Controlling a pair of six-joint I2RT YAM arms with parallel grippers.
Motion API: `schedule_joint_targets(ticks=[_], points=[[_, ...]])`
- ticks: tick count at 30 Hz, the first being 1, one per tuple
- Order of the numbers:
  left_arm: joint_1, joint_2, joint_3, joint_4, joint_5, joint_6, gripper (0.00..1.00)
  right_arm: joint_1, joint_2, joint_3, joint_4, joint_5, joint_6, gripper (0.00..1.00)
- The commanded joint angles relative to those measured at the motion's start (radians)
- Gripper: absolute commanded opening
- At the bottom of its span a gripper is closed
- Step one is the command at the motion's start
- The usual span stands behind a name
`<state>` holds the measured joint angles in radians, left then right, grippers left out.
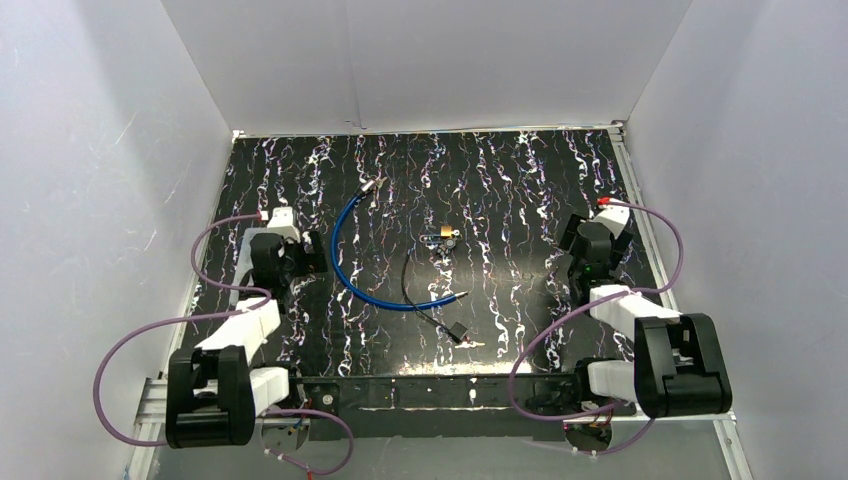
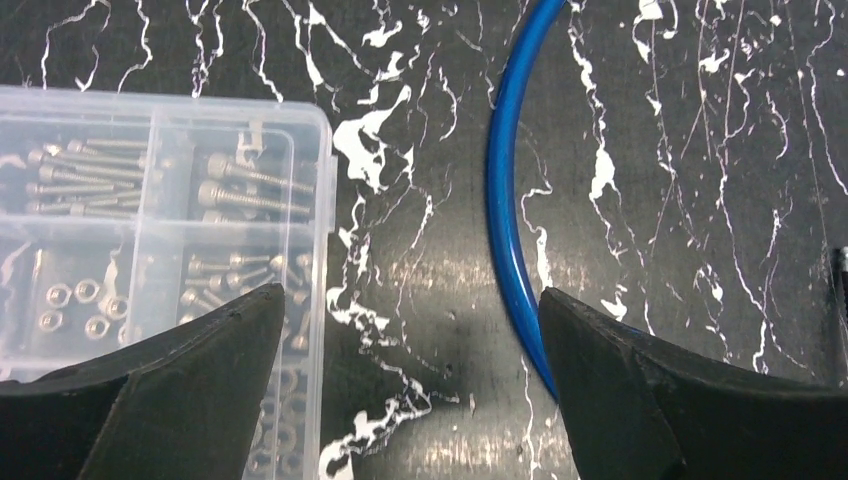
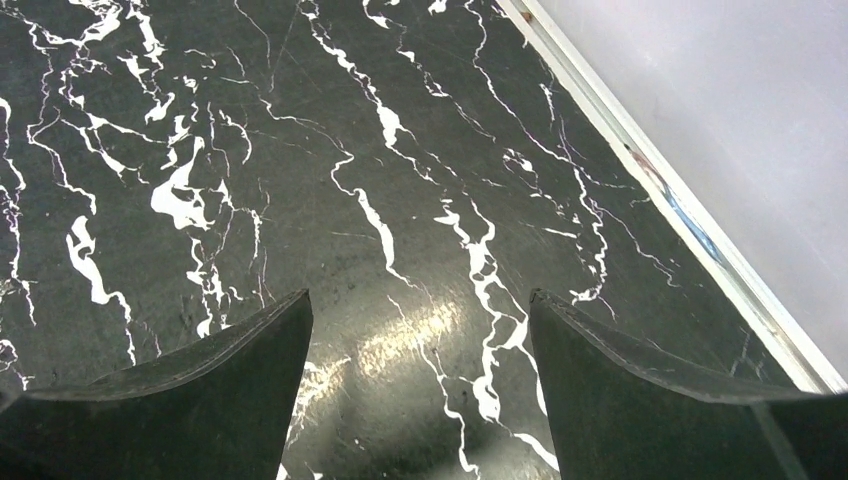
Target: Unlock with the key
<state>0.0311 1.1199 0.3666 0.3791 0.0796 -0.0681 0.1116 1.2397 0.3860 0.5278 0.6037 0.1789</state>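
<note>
- The table [image 1: 520,180] is a flat black slab, glossy and veined with white like marble, closed in by plain white walls [image 1: 450,60].
- The padlock [image 1: 446,237] is small with a brass-coloured body; it lies near the middle of the table, too small for its shackle to be made out.
- A thin black cord [image 1: 408,285] curves from beside the padlock towards the near edge and ends in a small dark piece, apparently the key [image 1: 459,331].
- The left gripper [image 2: 410,300] has its dark, wedge-shaped jaws wide apart over bare table, holding nothing; the padlock lies well to its right, beyond the blue cable [image 2: 505,200].
- The right gripper [image 3: 420,300] also has its jaws spread and empty above bare marble near the right wall; the padlock and key lie well to its left.
- The blue cable is smooth and round in section, bent in a broad arc with metal tips, and passes just beside the left gripper's right finger, between that gripper and the padlock.
- A clear plastic box [image 2: 300,150] with compartments of steel screws and nuts sits under the left gripper's left finger.
</note>
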Motion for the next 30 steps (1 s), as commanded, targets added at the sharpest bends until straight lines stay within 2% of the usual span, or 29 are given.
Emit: schedule_joint_targets(ticks=[1,5,8,12,15,17,19,21,25,27,30], points=[[0.006,0.064,-0.042,0.267,0.024,0.05,0.98,-0.005,0.043,-0.019,0.242,-0.02,-0.056,0.85],[0.006,0.154,-0.064,0.405,0.003,0.098,0.98,-0.005,0.07,-0.042,0.308,-0.041,-0.073,0.84],[0.006,0.197,-0.042,0.423,0.01,0.081,0.98,-0.005,0.07,-0.045,0.316,-0.044,-0.073,0.84],[0.007,0.277,-0.092,0.599,0.003,0.05,0.98,0.002,0.048,-0.094,0.382,-0.035,-0.082,0.87],[0.007,0.378,-0.177,0.862,-0.006,0.045,0.98,0.016,0.051,-0.102,0.41,-0.017,-0.096,0.87],[0.007,0.341,-0.177,0.788,0.032,0.06,0.98,0.023,0.056,-0.106,0.426,-0.008,-0.104,0.88],[0.007,0.377,-0.162,0.822,0.031,0.057,0.98,0.023,0.063,-0.101,0.418,-0.024,-0.106,0.88],[0.007,0.353,-0.117,0.691,0.053,0.063,0.98,0.01,0.077,-0.079,0.389,-0.073,-0.109,0.88],[0.007,0.366,-0.057,0.597,0.026,0.058,0.98,-0.122,0.095,0.02,0.2,-0.333,-0.05,0.89],[0.007,0.372,-0.06,0.617,0.027,0.058,0.98,-0.159,0.093,0.024,0.191,-0.415,-0.051,0.89],[0.008,0.364,-0.064,0.615,0.028,0.057,0.98,-0.137,0.063,-0.048,0.287,-0.382,-0.065,0.9]])
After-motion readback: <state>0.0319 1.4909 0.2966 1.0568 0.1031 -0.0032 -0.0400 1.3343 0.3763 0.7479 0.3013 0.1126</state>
